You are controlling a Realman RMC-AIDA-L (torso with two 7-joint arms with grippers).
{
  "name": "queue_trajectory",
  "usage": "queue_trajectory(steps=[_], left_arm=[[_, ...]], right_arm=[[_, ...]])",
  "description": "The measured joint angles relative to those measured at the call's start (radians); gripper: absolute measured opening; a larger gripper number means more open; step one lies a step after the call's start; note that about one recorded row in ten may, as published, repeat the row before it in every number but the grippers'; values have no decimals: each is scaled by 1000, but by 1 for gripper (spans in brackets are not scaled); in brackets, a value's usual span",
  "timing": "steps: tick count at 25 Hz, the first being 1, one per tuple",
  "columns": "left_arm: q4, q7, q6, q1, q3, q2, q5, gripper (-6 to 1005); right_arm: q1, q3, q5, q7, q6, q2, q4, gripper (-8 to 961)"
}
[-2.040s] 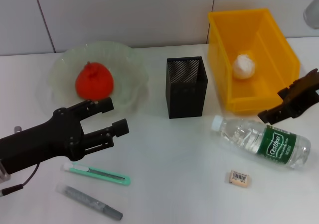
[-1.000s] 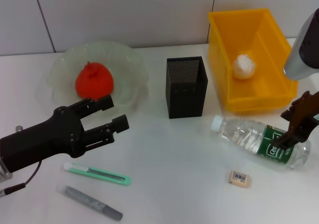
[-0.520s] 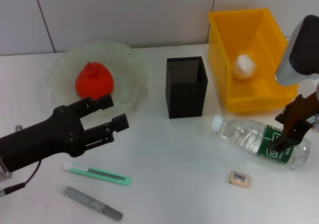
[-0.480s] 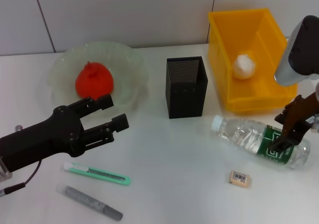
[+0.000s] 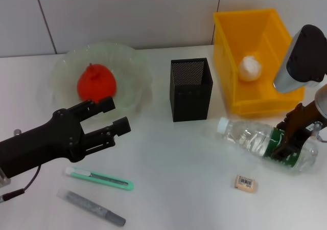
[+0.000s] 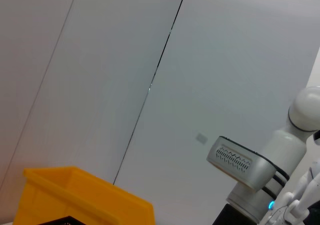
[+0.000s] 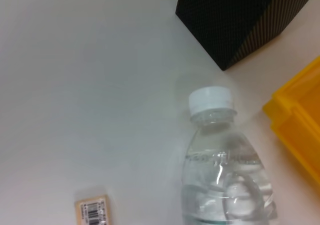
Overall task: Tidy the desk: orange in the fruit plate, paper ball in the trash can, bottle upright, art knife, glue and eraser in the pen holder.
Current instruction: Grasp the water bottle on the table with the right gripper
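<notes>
Straddling the lying bottle (image 5: 255,140) at its green label, the right gripper (image 5: 289,140) spreads wide; the left gripper (image 5: 113,116) hovers, fingers parted.

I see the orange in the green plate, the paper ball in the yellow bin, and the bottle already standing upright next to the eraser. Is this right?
Not quite. In the head view the bottle lies on its side on the table, cap toward the black mesh holder, with the right gripper down on its green label. The orange is in the green plate, the paper ball in the yellow bin, and the eraser is next to the bottle.
</notes>
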Motion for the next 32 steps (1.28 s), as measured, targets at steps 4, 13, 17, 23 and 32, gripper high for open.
queue_trajectory(steps=[4, 13, 17, 23, 32], left_arm=[[0, 0, 0, 3, 4, 0, 0, 783], [0, 0, 0, 5, 4, 1, 0, 783], [0, 0, 0, 1, 8, 2, 0, 783], [0, 0, 0, 0, 7, 2, 0, 783], [0, 0, 1, 0, 5, 2, 0, 782]], right_arm=[[1, 0, 0, 0, 20, 0, -34, 756], [2, 0, -1, 7, 41, 0, -76, 758], [0, 0, -3, 17, 49, 2, -87, 758], [1, 0, -9, 28, 53, 3, -97, 758], [1, -25, -11, 70, 64, 5, -96, 758]])
